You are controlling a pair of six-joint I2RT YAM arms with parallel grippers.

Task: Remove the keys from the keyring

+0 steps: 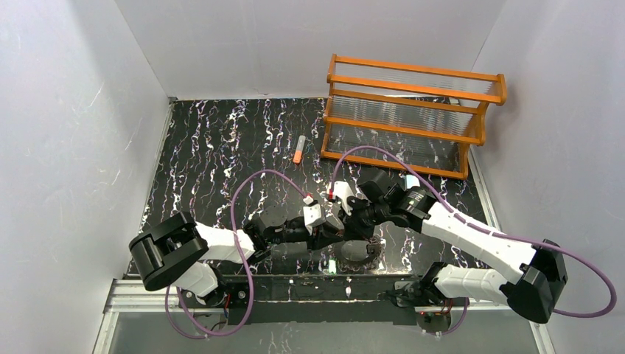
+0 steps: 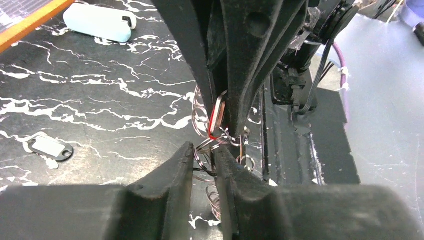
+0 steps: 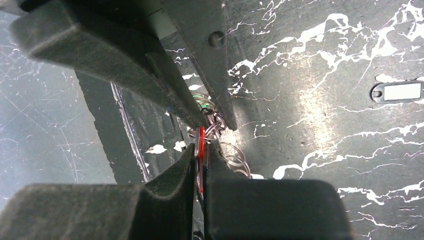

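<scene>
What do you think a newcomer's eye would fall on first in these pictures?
Probably the tight meeting near the front edge of the black marbled table: the right gripper pinches a red key, and the left gripper pinches the wire loops of the keyring right beside it. After that, the orange rack at the far right corner, and a dark-and-white key lying alone on the table.

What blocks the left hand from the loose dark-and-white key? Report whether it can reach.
Probably yes: the dark-and-white key lies alone on the table near the left hand, nothing over it. But that hand is pinching the keyring, whose red key the right hand grips, so it must let go first.
</scene>
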